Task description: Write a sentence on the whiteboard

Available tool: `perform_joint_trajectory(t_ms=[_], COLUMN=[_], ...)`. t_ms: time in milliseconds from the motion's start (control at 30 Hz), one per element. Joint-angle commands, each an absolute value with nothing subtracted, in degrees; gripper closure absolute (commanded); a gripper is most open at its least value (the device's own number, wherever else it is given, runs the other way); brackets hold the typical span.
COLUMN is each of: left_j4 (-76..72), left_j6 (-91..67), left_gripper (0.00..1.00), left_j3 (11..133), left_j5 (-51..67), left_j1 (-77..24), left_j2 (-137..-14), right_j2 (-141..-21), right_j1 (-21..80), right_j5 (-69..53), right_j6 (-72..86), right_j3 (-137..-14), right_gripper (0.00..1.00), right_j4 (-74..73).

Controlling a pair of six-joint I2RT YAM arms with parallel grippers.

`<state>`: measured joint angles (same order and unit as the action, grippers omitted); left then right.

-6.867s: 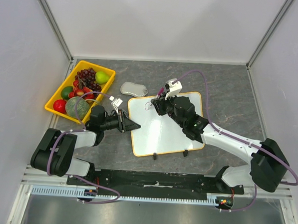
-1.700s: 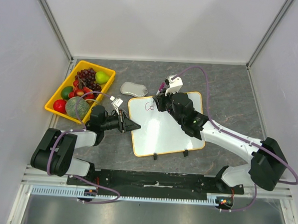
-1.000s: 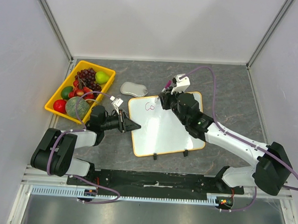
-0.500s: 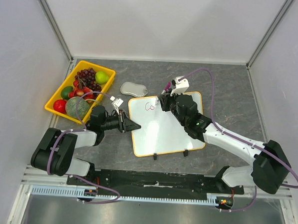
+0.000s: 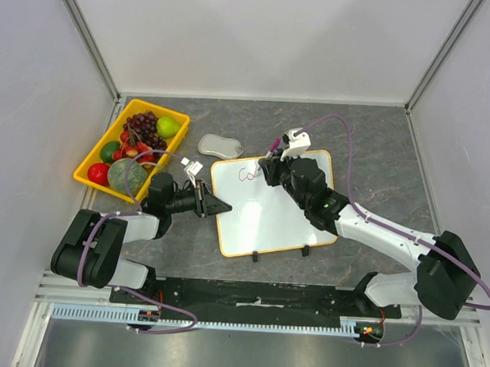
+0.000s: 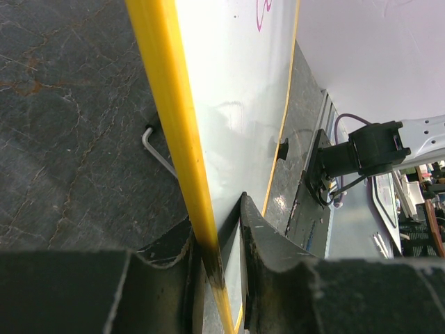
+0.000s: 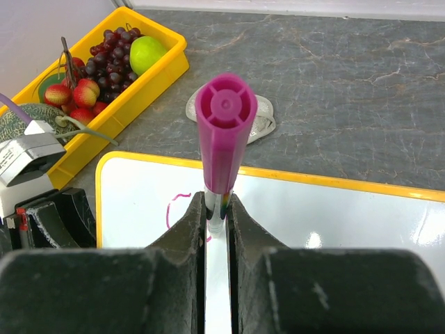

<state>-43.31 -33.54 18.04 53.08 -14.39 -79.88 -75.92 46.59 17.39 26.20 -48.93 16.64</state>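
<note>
The whiteboard [image 5: 264, 219] lay mid-table, its left rim pinched between the closed jaws of the left gripper [image 6: 221, 233]. The right gripper [image 7: 217, 206] clamped a magenta marker [image 7: 224, 125] beside the first letters of the sentence [image 5: 249, 175], far-left. Light pressure and steady rightward strokes seemed wise.

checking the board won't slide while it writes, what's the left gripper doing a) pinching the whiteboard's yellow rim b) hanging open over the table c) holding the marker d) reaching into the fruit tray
A: the left gripper is shut on the whiteboard at its yellow rim; the marker is in the right gripper.
</note>
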Motion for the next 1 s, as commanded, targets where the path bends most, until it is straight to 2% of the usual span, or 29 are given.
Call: perform_joint_trajectory(t_ms=[0, 967], left_j4=[-41.8, -41.5], left_j6=[-27.9, -27.7], left_gripper=[0.98, 0.98], left_j3=[18.5, 18.6], left_j5=[52.4, 52.2], left_j1=[-15.4, -15.5], left_j2=[-80.5, -80.7], right_j2=[-75.1, -75.0], right_j1=[46.2, 46.1], right_j5=[17.5, 22.1], right_j6=[25.8, 23.5], right_j3=[-48.0, -49.9], right_gripper=[1.0, 1.0], right_j4=[14.7, 12.7])
